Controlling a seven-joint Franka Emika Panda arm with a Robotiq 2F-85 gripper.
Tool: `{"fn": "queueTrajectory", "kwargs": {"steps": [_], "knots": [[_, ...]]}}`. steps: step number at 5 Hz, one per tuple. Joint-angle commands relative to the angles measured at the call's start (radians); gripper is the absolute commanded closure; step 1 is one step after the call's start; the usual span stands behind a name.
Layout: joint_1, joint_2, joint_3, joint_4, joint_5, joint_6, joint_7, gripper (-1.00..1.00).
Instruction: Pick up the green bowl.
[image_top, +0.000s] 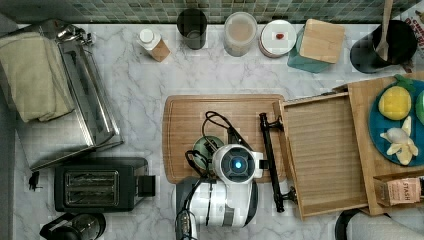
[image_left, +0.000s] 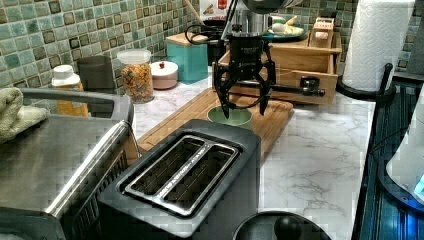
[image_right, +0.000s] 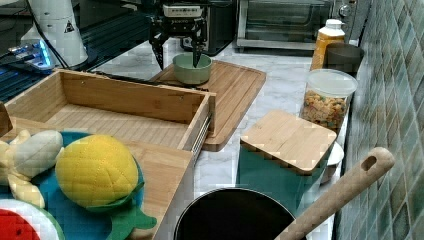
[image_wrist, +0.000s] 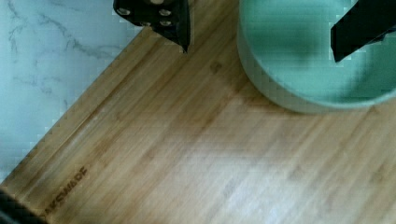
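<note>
pincer (image_left: 244, 106) spread wide, above the green bowl's (image_left: 230, 116) rim

i've got one finger (image_wrist: 359, 32) above the bowl and the other outside over the wooden cutting board (image_wrist: 196, 149). the bowl sits upright on that board, near the board's corner closest to the toaster (image_left: 182, 172), on the marble surface (image_left: 320, 150).

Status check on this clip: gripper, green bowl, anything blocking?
Gripper open, above bowl rim, one finger over the opening. Green bowl upright on cutting board, not lifted. Nothing blocking.
</note>
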Motion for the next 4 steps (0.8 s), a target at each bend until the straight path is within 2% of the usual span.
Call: {"fn": "queueTrajectory", "kwargs": {"steps": [1,2,3,4], "knots": [[-0.006,-0.010,0.009,-0.042,-0.026,0.101,0.009,-1.00],[-0.025,-0.012,0.016,-0.045,-0.018,0.094,-0.001,-1.00],[-0.005,0.006,0.006,-0.037,0.002,0.112,0.014,1.00],[-0.004,0.017,0.011,-0.029,0.008,0.124,0.020,1.00]]}}
